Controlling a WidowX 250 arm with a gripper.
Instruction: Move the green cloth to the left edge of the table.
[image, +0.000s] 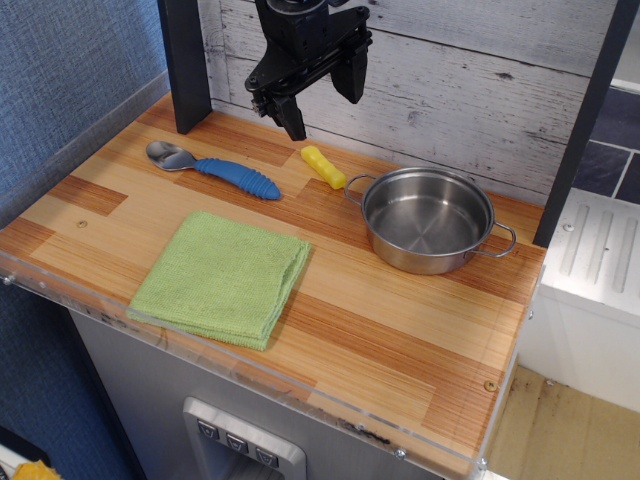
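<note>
Cloth placement leaves work to do: the green cloth (222, 278) lies flat at the worktop's (400, 350) near edge, left of centre. Fingers (293, 115) hang spread and empty at the far side, clear for descending.

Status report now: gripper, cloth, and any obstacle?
Gripper open, high above the table, empty. Cloth flat at front edge, untouched. Spoon behind it; nothing on it.
</note>
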